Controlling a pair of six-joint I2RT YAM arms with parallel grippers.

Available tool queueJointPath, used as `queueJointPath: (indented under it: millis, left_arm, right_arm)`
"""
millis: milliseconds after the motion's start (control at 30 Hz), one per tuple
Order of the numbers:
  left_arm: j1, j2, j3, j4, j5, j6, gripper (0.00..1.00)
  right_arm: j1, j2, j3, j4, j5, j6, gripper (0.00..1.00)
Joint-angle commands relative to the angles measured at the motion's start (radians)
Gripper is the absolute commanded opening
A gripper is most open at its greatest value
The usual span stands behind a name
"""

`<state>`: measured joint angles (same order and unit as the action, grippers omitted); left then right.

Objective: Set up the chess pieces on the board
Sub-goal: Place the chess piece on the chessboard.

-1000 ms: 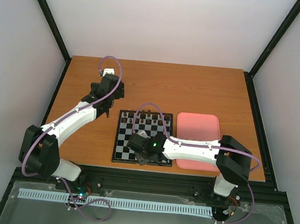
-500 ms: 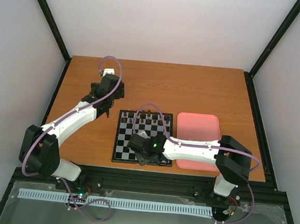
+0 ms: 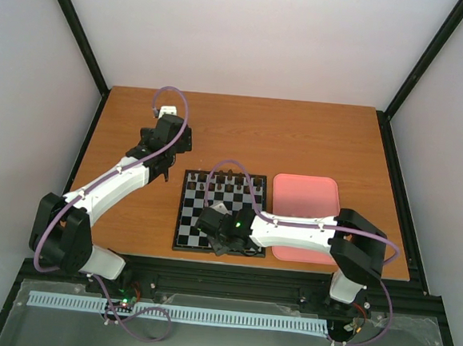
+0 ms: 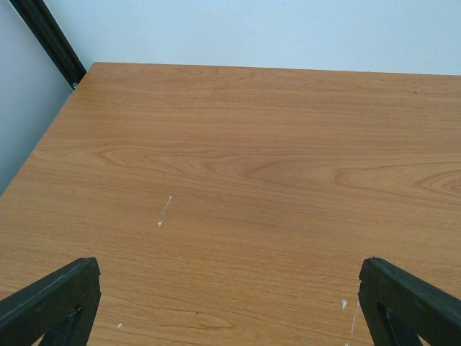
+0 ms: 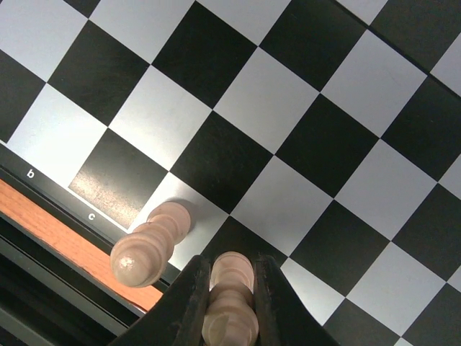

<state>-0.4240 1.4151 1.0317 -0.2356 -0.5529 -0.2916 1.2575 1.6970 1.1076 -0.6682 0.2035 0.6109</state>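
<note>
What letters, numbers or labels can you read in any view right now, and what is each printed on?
"b": white letter on the black border of the small black-and-white checked chessboard, right wrist view.
"c": white letter on the same border, beside the free-standing pale beige chess piece.
Nothing else: board lettering is too small in the top view; the wooden table in the left wrist view carries no writing.

The worktop (image 3: 243,130) is warm orange-brown with a wavy wood grain. The board (image 5: 238,108) is checked black and white inside a black border with small white letters, and the tray (image 3: 306,199) is plain pink. The chess piece (image 5: 230,288) in the black right claw (image 5: 229,270) is pale cream, as is the second chess piece (image 5: 151,245). The far-row pieces (image 3: 230,175) are dark, and the arms (image 3: 118,182) are white with black joints and purple cables (image 3: 171,89).
</note>
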Motion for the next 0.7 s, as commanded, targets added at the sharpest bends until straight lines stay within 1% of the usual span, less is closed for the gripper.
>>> queueJointPath:
  millis: [0,133,367,667]
  left_arm:
    - [-0.007,0.007,0.044,0.006,0.002,0.005,1.0]
    - [-0.007,0.008,0.044,0.006,0.0,0.005,1.0]
    - [-0.007,0.007,0.045,0.006,-0.002,0.006,1.0]
    - [-0.007,0.005,0.044,0.006,-0.003,0.006,1.0]
  right_arm:
    - [0.009,0.004,-0.011,0.017,0.024,0.011,0.09]
    - [0.009,-0.006,-0.014,0.018,0.024,0.01,0.18]
    - [0.011,-0.025,-0.019,0.007,0.035,0.019,0.28]
    - [0.019,-0.075,-0.03,-0.016,0.068,0.036,0.32]
